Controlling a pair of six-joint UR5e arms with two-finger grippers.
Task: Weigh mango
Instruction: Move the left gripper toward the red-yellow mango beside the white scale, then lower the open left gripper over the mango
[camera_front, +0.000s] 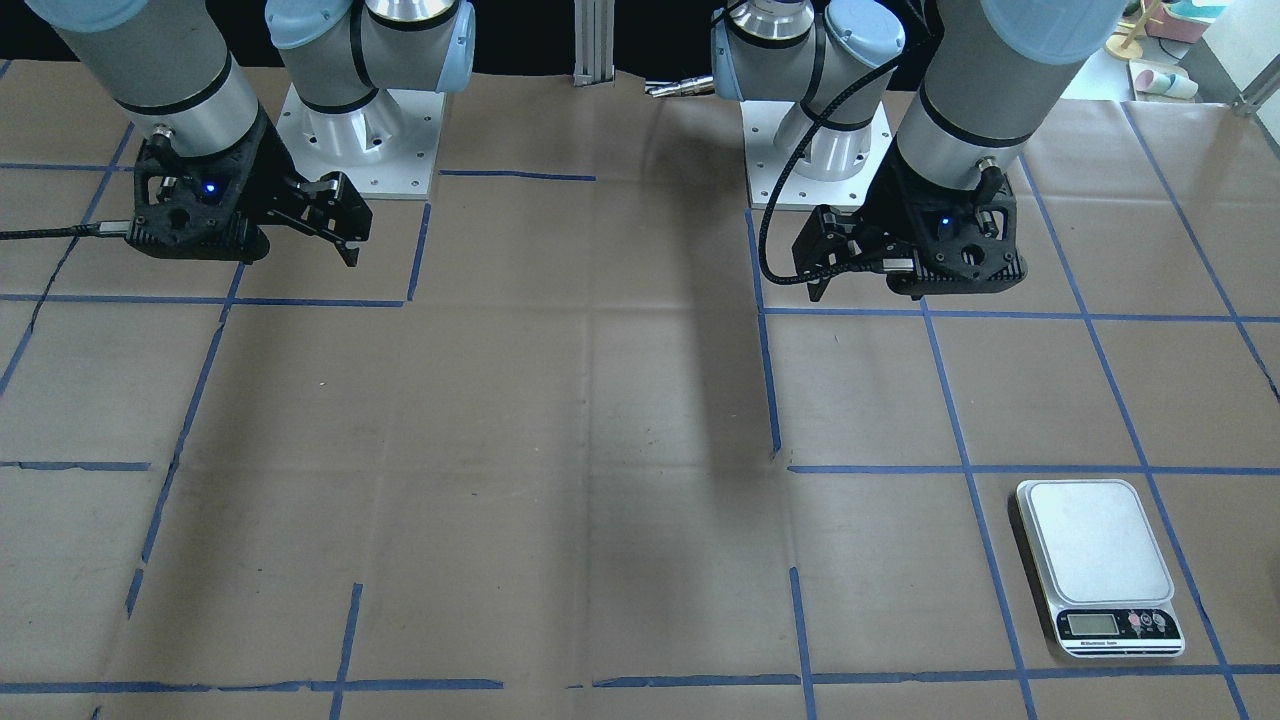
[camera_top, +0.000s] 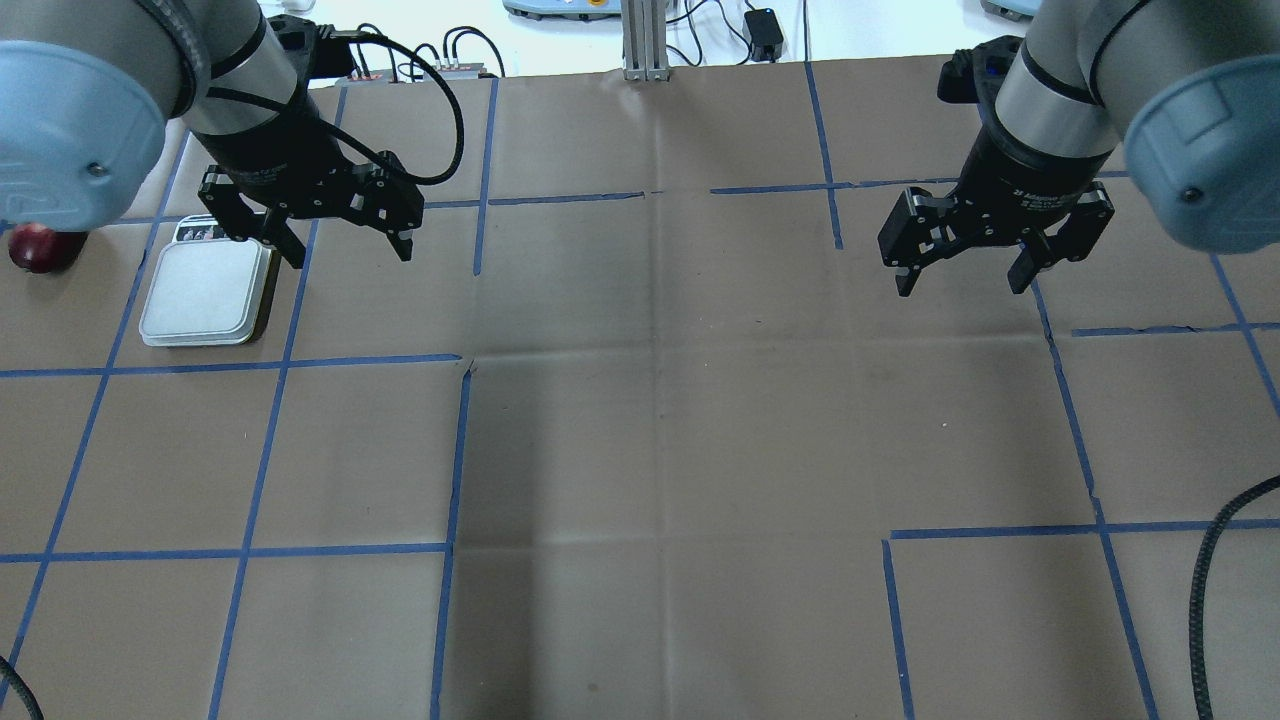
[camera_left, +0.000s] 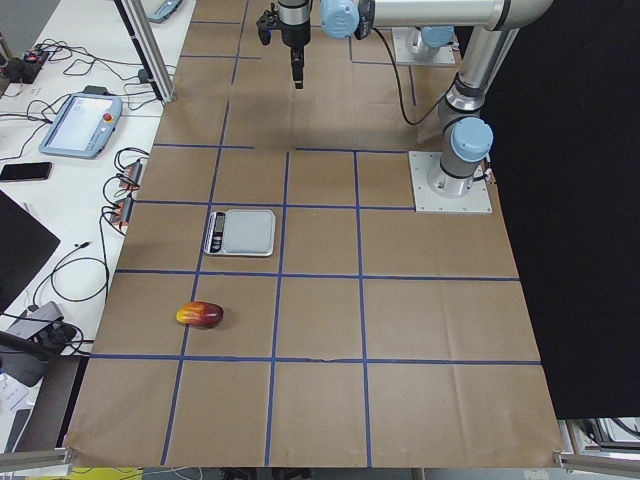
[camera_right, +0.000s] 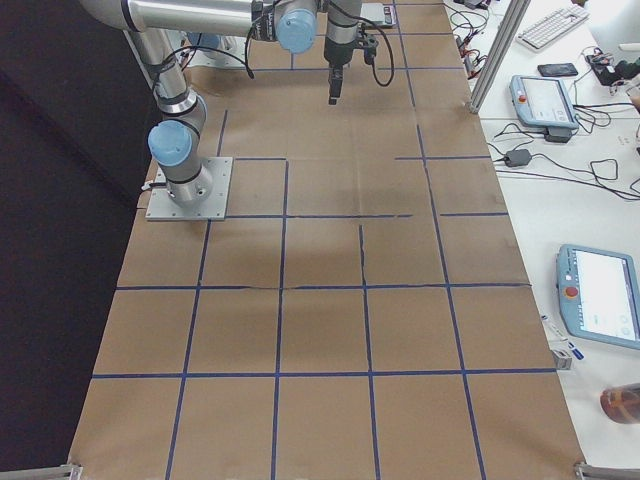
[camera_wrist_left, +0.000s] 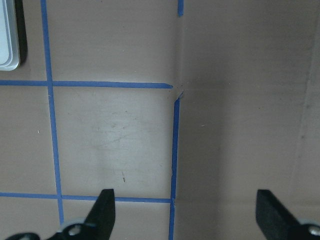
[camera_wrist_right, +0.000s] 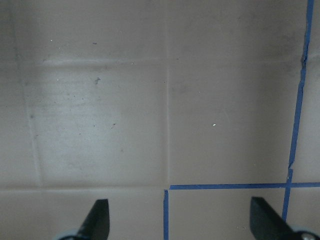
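The mango (camera_left: 200, 315), dark red with an orange-yellow end, lies on the brown paper near the table's left end. In the overhead view only a dark red piece of it (camera_top: 40, 248) shows under my left arm's elbow. The silver scale (camera_top: 205, 290) sits bare between the mango and my left gripper; it also shows in the front view (camera_front: 1095, 560) and the left view (camera_left: 242, 232). My left gripper (camera_top: 350, 255) hangs open and empty above the table, just right of the scale. My right gripper (camera_top: 962, 285) hangs open and empty over the table's right half.
The table is covered with brown paper marked by blue tape lines (camera_top: 455, 450). The arm bases (camera_front: 360, 140) stand at the robot's side. A bench with a teach pendant (camera_left: 85, 110) and cables runs along the far edge.
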